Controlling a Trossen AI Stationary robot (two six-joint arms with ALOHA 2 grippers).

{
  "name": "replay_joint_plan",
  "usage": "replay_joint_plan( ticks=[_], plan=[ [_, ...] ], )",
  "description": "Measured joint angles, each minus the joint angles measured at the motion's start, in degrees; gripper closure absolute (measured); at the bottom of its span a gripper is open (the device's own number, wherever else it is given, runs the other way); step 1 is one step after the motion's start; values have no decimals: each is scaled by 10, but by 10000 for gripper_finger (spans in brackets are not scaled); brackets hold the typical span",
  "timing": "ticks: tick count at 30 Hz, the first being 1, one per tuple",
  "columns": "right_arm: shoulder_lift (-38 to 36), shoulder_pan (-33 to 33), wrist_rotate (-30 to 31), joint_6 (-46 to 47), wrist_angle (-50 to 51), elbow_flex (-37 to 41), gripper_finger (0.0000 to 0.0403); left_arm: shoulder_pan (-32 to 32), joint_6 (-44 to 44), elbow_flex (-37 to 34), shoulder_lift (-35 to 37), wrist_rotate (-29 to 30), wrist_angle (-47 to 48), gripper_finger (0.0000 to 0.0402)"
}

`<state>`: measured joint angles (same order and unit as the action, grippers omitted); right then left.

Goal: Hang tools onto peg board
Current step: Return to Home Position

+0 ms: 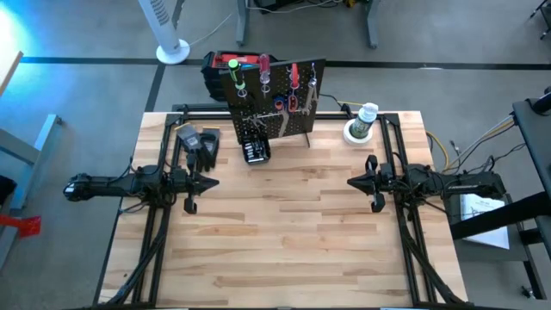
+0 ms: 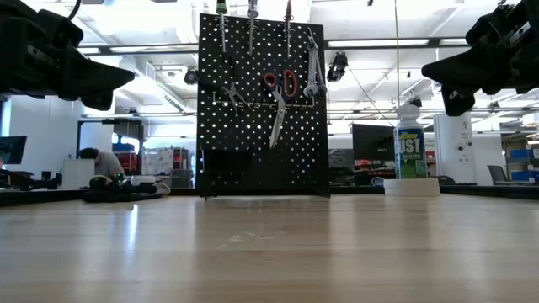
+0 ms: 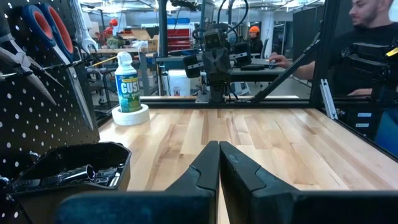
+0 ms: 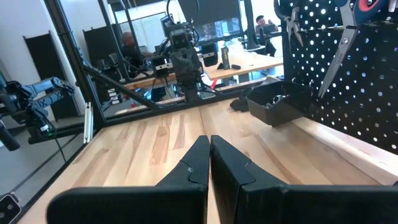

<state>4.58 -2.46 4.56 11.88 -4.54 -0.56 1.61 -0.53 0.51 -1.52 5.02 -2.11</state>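
The black peg board (image 1: 274, 102) stands upright at the table's far edge; it also shows in the low view (image 2: 263, 109). Tools hang on it: red-handled scissors (image 2: 280, 94), black-handled pliers (image 2: 226, 88), silver wrenches (image 2: 313, 67), and screwdrivers (image 2: 251, 21) in the holders along its top. My left gripper (image 1: 213, 182) is shut and empty above the table's left side. My right gripper (image 1: 350, 182) is shut and empty above the right side. Both are well clear of the board.
A small black box of bits (image 1: 255, 151) lies in front of the board. Black gloves (image 1: 198, 142) lie at the far left. A spray can on a white roll (image 1: 362, 123) stands at the far right. A red-and-black toolbox (image 1: 225, 69) sits behind the board. A person sits beyond the table.
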Motion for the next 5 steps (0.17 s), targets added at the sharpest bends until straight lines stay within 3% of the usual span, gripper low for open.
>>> replay_joint_plan(
  ticks=[5],
  plan=[
    [0, 0, 0, 0, 0, 0, 403, 0, 0, 0, 0, 0, 0, 401]
  ],
)
